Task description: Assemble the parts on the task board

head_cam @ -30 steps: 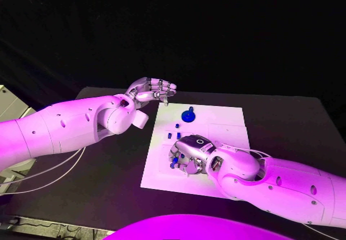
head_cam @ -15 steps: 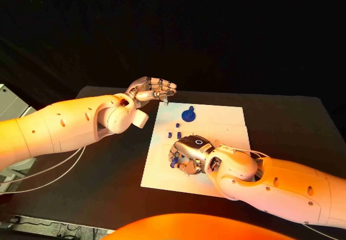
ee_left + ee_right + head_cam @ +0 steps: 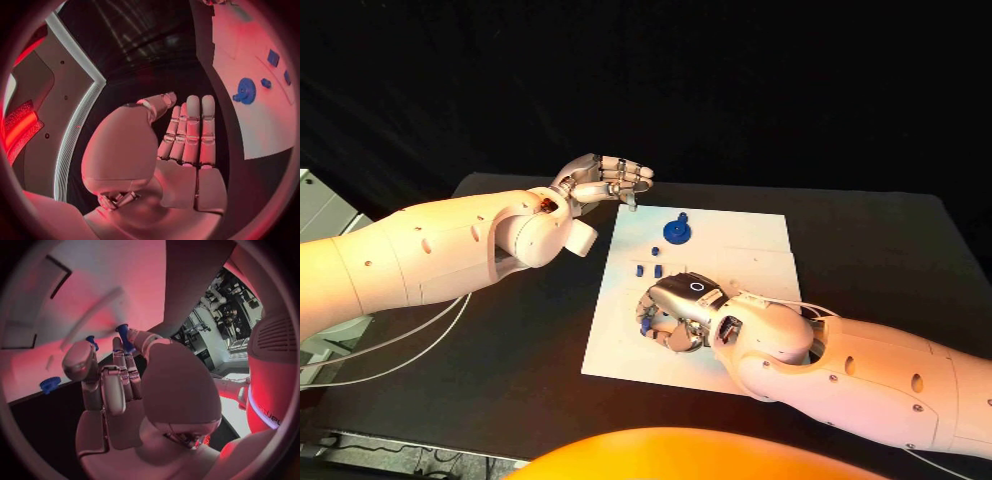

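1. The fingers (image 3: 119, 385) of our right hand (image 3: 678, 310) are curled downward over the near left part of the task board (image 3: 747, 245); in the right wrist view a small blue peg (image 3: 123, 335) sits at the fingertips, pinched against the thumb (image 3: 142, 340) as far as we can tell.
2. In the same wrist view, a second small blue part (image 3: 92, 341) shows just past another fingertip, and we cannot tell whether it is touched.
3. From the head view, that hand rests low over the board, with blue pieces (image 3: 648, 322) peeking out at its left side near the board's left edge.
4. Our left hand (image 3: 604, 181) hangs above the black table (image 3: 877, 240) just off the far left corner of the board. Its fingers (image 3: 190, 132) lie straight and pressed together side by side, the thumb folded alongside, and they hold nothing.
5. The task board lies in the middle of the table, its long sides running away from us.
6. A blue gear (image 3: 676, 232) with a small stub on its far side lies flat on the board near the far edge, left of the board's centre line; the left wrist view shows it too.
7. A few small blue parts (image 3: 648, 268) sit on the board between the gear and our right hand, close to the left edge and apart from both.
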